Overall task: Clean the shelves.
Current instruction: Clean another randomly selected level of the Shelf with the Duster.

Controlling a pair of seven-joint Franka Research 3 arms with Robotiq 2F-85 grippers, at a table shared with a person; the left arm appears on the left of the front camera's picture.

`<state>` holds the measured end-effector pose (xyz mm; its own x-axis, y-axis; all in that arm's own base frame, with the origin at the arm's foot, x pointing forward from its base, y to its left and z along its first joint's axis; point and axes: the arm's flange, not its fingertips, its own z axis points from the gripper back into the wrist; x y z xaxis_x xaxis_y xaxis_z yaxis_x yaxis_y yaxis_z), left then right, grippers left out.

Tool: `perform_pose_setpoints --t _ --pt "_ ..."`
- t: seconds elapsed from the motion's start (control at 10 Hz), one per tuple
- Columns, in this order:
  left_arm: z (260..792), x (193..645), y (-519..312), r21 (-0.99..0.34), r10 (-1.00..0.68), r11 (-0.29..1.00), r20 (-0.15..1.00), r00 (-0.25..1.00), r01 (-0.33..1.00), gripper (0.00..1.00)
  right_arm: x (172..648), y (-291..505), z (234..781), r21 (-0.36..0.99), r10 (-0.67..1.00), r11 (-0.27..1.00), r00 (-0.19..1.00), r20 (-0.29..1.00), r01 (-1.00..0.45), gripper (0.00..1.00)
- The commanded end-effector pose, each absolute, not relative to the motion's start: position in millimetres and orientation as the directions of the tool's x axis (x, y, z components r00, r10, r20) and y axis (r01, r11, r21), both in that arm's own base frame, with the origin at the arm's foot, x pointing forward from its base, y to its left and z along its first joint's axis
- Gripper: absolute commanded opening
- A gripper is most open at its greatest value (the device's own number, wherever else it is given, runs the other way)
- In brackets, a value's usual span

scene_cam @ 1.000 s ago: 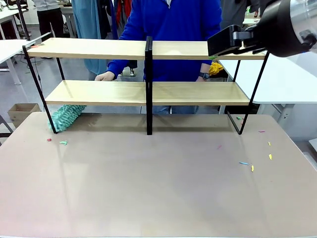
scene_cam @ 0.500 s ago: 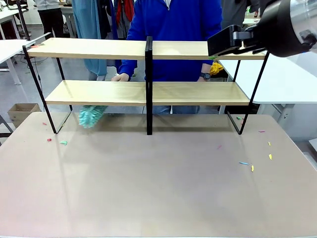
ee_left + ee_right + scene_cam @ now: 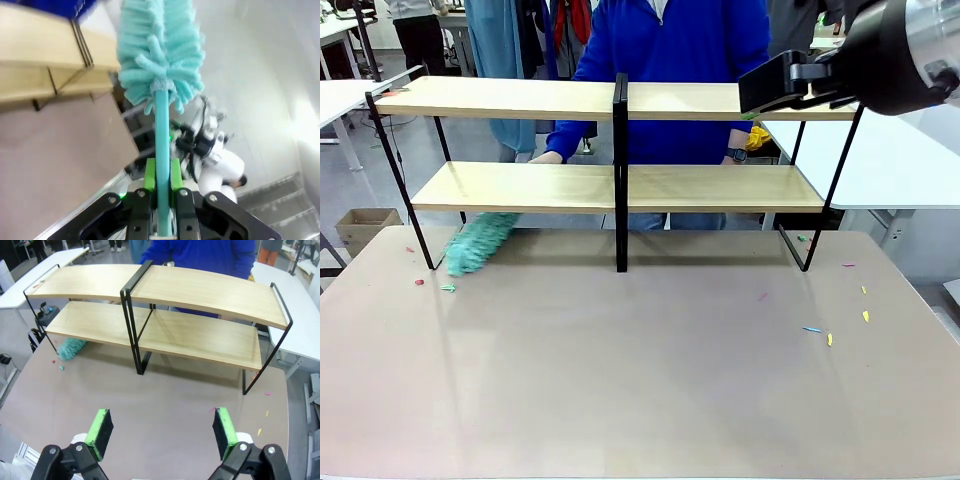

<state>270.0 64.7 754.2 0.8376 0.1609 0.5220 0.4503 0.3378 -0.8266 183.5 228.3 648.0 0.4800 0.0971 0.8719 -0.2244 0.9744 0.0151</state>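
A teal duster [image 3: 160,55] is pinched by its handle in the left claw [image 3: 163,172]. Under the lower left board of the shelves [image 3: 520,98] — set at the worktop's [image 3: 640,400] far edge — a blurred teal duster head [image 3: 478,242] is seen, a person's hand [image 3: 546,157] behind it. Dusting is judged under way, the right half yet undone. The right claw [image 3: 161,429] is held high, spread wide. Coloured scraps [image 3: 865,316] are scattered on the beige worktop; white tables [image 3: 890,160] stand beyond.
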Motion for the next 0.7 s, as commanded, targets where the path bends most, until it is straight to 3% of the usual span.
perform_pose_setpoints --t 0.0,0.2,0.4,0.5,0.6 --pt "731 272 15 -0.766 -0.055 0.432 0.504 0.862 0.475 0.13 184 228 649 0.017 0.1 0.973 0.481 0.871 -0.232 1.0" --pt "707 288 -6 -0.707 -0.018 0.585 0.479 0.878 0.398 0.13 184 228 649 0.017 0.1 0.973 0.481 0.871 -0.232 1.0" --pt "697 295 1 -0.619 0.144 0.711 0.594 0.792 0.334 0.13 184 228 649 0.017 0.1 0.973 0.481 0.871 -0.232 1.0" --pt "702 295 11 -0.634 0.257 0.715 0.63 0.733 0.294 0.13 184 228 649 0.017 0.1 0.973 0.481 0.871 -0.232 1.0" --pt "702 300 -5 -0.672 0.052 0.65 0.505 0.861 0.355 0.13 184 228 649 0.017 0.1 0.973 0.481 0.871 -0.232 1.0"
